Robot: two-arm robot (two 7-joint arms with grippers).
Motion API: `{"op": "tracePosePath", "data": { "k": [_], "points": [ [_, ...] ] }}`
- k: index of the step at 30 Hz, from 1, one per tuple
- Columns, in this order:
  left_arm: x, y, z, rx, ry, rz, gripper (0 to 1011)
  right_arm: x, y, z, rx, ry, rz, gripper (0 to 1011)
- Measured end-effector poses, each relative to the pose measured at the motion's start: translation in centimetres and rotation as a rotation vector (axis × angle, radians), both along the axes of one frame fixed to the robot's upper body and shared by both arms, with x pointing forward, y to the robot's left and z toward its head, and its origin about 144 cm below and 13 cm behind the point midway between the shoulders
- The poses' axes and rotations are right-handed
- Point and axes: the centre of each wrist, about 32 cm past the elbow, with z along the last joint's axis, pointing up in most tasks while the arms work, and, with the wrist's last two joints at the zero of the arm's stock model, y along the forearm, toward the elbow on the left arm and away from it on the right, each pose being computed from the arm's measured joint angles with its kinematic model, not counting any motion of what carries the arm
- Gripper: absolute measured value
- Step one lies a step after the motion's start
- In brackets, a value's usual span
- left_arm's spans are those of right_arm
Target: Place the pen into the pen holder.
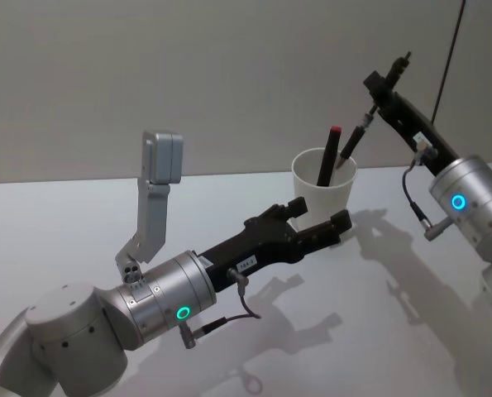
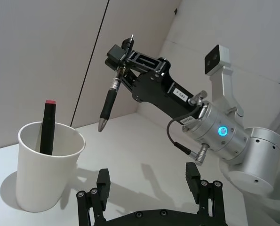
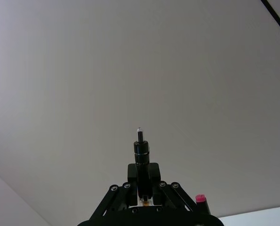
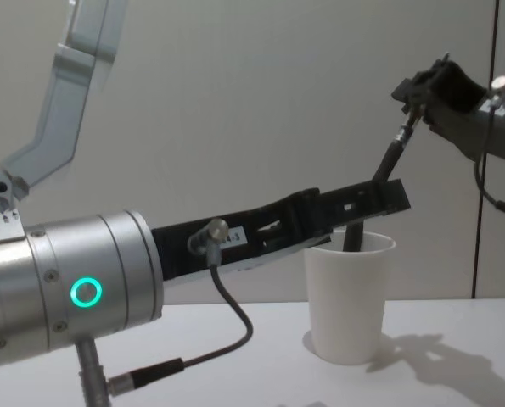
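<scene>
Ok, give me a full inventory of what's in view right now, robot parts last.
pen holder: one, white paper cup, upright on the table beyond the left hand.
red-capped marker: one, black with a red top, standing inside the pen holder.
pen: one, black, tilted tip-down above the cup's far side, gripped at its upper end.
table: one, white, under everything.
seam: one, black, running down the back wall.
left hand: open, low beside the pen holder.
right hand: raised above the cup, shut on the pen.

White paper cup pen holder [image 1: 324, 186] upright on table; black pen [image 2: 108, 104] tilted above rim.
</scene>
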Motion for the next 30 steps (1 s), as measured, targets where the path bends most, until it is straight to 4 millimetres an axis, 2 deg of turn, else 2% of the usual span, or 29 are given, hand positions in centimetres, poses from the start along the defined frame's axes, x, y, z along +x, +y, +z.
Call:
{"op": "tracePosePath", "data": {
  "k": [15, 30],
  "points": [
    [0.0, 0.0, 0.0, 0.0, 0.0, 0.0, 1001, 2.2, 0.6, -0.8, -0.052, -0.026, -0.004, 161],
    [0.0, 0.0, 0.0, 0.0, 0.0, 0.0, 1001, 3.1, 1.1, -1.2, -0.128, -0.073, -0.016, 161]
  ]
}}
